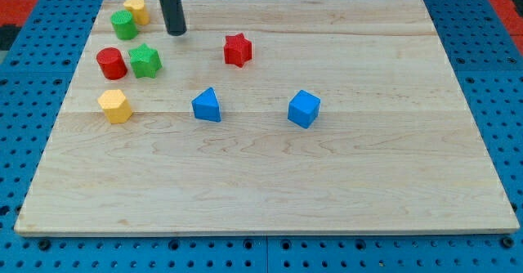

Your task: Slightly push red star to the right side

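my tip [176, 32] has no jaws to open or close; it rests on the wooden board [327, 183] near the view's top left, touching no block. the red star [237, 50] sits to its right, apart from it. left of the tip are a green cylinder [124, 24] and a yellow block [136, 11].

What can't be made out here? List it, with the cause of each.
- Arm: the camera view's top edge cuts off everything above the dark rod; only its lower stretch down to my tip shows.
- Yellow block at top left: the green cylinder covers its lower left, so its shape is unclear.
- Gap between my tip and the red star: they look apart, tip to the star's left, but one view cannot settle depth.
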Robot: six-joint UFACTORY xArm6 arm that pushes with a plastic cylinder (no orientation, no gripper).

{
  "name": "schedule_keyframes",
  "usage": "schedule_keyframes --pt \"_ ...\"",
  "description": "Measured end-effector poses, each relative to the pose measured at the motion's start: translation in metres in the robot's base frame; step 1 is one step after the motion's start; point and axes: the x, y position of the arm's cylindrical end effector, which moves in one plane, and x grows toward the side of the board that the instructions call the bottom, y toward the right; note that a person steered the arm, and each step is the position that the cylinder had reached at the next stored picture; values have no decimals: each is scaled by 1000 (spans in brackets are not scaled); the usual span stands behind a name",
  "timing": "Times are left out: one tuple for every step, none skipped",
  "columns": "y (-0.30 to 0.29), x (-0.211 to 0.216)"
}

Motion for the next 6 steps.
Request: schedule_keyframes --pt "-3 8" --pt "-3 8" --pt "1 12" --pt "26 17" --pt "61 46" --pt "107 50"
